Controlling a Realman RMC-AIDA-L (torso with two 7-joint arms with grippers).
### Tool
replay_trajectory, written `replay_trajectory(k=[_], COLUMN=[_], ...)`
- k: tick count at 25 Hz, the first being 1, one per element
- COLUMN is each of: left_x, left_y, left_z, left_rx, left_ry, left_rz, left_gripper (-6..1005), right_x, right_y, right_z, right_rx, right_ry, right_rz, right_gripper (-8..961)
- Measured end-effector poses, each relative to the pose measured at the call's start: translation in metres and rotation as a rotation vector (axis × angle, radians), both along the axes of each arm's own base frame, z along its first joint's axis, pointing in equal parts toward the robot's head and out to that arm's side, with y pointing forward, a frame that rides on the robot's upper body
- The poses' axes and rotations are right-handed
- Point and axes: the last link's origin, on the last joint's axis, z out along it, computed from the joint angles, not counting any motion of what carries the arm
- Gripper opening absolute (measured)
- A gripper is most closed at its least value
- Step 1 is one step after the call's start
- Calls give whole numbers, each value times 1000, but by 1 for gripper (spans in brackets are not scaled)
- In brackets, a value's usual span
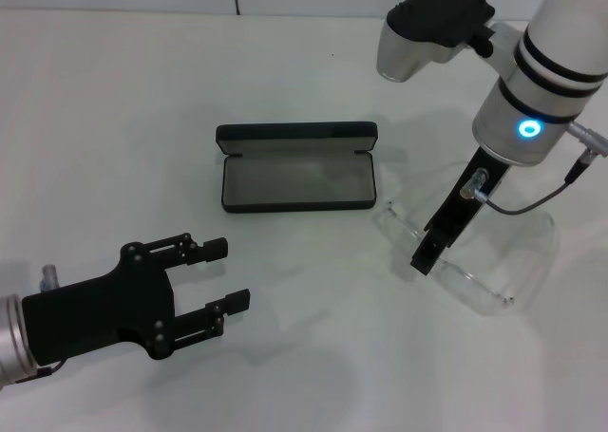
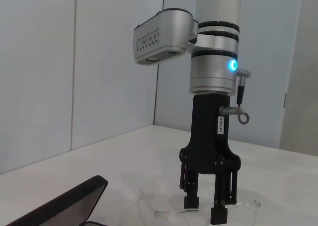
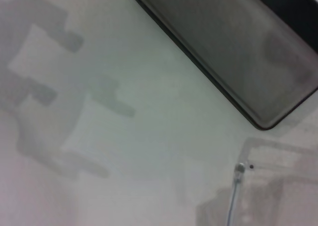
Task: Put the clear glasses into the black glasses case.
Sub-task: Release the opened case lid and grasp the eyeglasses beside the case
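Observation:
The black glasses case (image 1: 294, 193) lies open at the table's middle, grey lining up and lid (image 1: 296, 134) toward the far side. To its right, the clear glasses (image 1: 494, 290) rest on the white table. My right gripper (image 1: 427, 257) points straight down onto them. In the left wrist view the right gripper (image 2: 204, 210) is open, one fingertip (image 2: 191, 203) on each side of the glasses' front (image 2: 248, 206). My left gripper (image 1: 226, 275) hovers open and empty at the near left, well away from the case.
The white table (image 1: 114, 119) stretches around the case, with a wall behind it. A corner of the case (image 2: 64, 206) shows in the left wrist view. The right wrist view shows the case's tray (image 3: 233, 47) and a glasses hinge (image 3: 240, 168).

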Motion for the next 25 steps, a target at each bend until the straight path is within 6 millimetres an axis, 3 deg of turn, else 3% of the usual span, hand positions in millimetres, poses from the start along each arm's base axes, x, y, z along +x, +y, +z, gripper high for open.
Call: replay_trajectory(k=[19, 25], left_x=[0, 0], left_y=[4, 4], left_z=[-3, -3], left_rx=[1, 1], left_ry=[14, 14], left_rz=[4, 3], left_gripper=[611, 610], right_x=[5, 7], right_y=[0, -2], right_z=[-5, -7], right_rx=[9, -12], right_ry=[-2, -30], right_rz=[-3, 31], right_gripper=[631, 571])
